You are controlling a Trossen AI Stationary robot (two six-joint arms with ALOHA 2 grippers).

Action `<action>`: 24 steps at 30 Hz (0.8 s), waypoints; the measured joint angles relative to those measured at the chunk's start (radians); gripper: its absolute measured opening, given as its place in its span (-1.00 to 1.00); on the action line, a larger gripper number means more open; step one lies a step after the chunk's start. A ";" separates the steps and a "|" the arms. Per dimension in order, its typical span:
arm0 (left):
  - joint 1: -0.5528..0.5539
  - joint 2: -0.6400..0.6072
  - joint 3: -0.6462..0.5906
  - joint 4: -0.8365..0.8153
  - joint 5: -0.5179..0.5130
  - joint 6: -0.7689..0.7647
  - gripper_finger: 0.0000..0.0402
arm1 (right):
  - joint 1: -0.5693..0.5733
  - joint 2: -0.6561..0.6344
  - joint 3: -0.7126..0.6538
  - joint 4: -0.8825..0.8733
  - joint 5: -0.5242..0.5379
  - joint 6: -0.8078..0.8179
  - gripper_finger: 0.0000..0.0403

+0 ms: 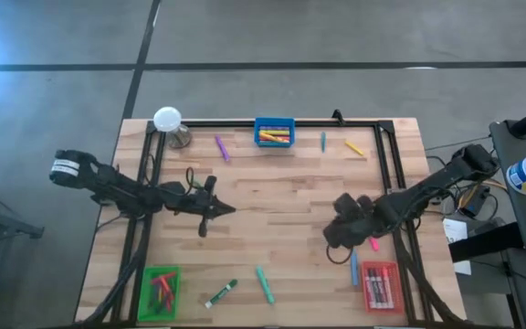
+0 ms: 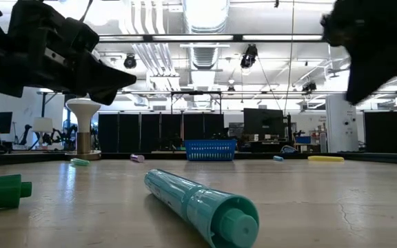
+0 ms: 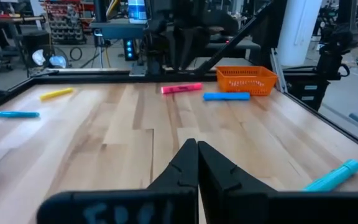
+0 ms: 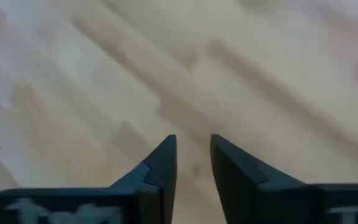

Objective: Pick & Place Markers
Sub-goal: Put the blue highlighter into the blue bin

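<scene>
Plainly, writing: none readable anywhere; a white tag on the left arm is too small to read.
Left pincer (image 1: pixel 217 209): fingers pressed together, holding nothing, above bare planks of the light wooden table (image 1: pixel 281 196).
Markers: thin coloured stick-shaped markers lie scattered; a teal one (image 1: pixel 264 284) and a green one (image 1: pixel 221 293) near the front edge.
Open room: table middle between the arms.
Right pincer (image 1: pixel 336 239): fingers narrowly parted, empty, with a pink marker (image 1: pixel 373 243) near it.
</scene>
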 joint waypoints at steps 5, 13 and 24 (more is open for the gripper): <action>0.000 0.000 0.000 0.000 0.000 -0.009 -1.00 | 0.074 0.071 0.022 -0.043 -0.178 0.181 -0.32; 0.000 0.000 -0.002 -0.018 0.000 -0.025 -1.00 | 0.161 0.186 0.030 -0.045 -0.318 0.395 -0.12; 0.000 0.000 -0.002 -0.037 0.000 -0.040 -1.00 | 0.180 0.257 -0.013 -0.067 -0.382 0.505 -0.12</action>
